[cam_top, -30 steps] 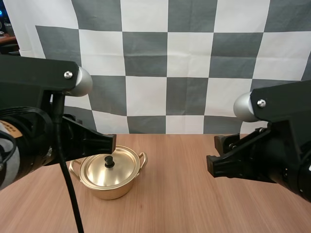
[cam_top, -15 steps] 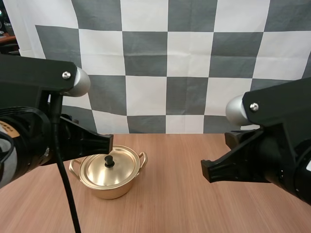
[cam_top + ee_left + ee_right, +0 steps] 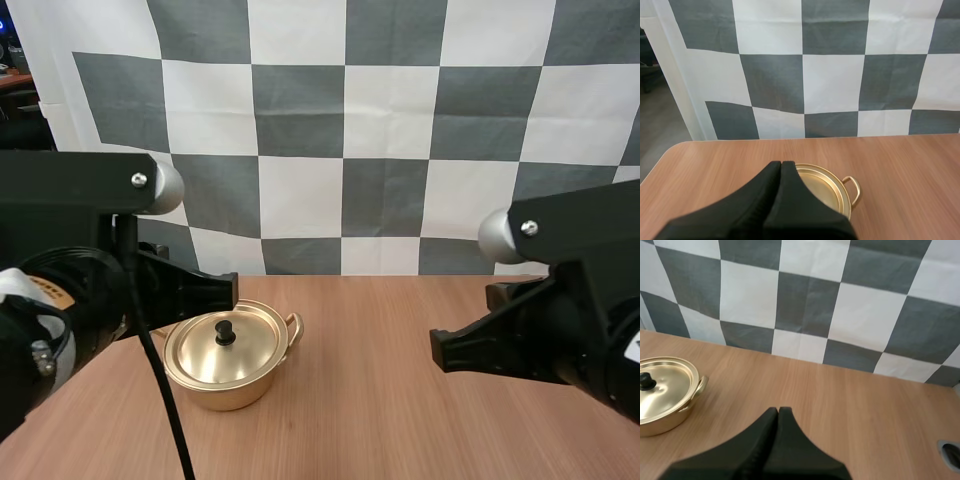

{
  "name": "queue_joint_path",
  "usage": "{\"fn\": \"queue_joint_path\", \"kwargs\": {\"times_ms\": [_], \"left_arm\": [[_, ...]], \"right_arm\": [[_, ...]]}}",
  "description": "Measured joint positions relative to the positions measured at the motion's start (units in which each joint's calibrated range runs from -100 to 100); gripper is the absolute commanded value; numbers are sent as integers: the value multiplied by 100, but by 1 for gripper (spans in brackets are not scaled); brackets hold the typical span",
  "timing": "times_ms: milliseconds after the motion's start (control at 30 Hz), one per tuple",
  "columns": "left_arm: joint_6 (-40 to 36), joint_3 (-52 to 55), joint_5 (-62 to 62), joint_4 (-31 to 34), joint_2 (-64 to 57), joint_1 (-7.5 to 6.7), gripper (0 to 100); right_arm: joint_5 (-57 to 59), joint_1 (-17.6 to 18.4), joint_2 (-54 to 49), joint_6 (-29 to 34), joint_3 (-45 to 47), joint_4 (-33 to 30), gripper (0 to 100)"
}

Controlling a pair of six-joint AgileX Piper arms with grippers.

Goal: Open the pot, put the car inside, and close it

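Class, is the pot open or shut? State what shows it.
Shut. The lid sits flat on the pot, its black knob on top.

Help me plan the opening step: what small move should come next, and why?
Probably open the left gripper and lower it onto the knob of the lid: the lid sits on the pot, and this gripper, shut on nothing, hangs close by it.

Lidded gold pot [image 3: 226, 355] on table [image 3: 400, 420]
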Motion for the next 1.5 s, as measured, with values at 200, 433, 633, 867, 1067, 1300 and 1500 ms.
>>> {"fn": "queue_joint_path", "kwargs": {"times_ms": [200, 433, 633, 867, 1067, 1300, 1500], "left_arm": [[0, 1085, -1584, -57, -112, 0, 0], [0, 2436, -3391, -53, -285, 0, 0], [0, 3273, -5006, -53, -574, -9, 0], [0, 3902, -6778, -53, -1078, -203, 0], [0, 4275, -7100, -53, -1119, -274, 0], [0, 4278, -6326, 202, -1119, -274, 0], [0, 4275, -4967, 424, -1119, -274, 0]], "right_arm": [[-338, 0, 0, 0, 978, -275, 0], [-1832, 0, 0, -43, 1051, -294, 0], [-3442, 0, 0, -43, 1431, 42, 0], [-5223, 0, 0, -43, 2527, 142, 0], [-6744, 0, 0, -43, 3092, 216, 0], [-7085, 0, 0, -43, 3291, 432, 0], [-7316, 0, 0, -43, 4148, 267, 0]]}}
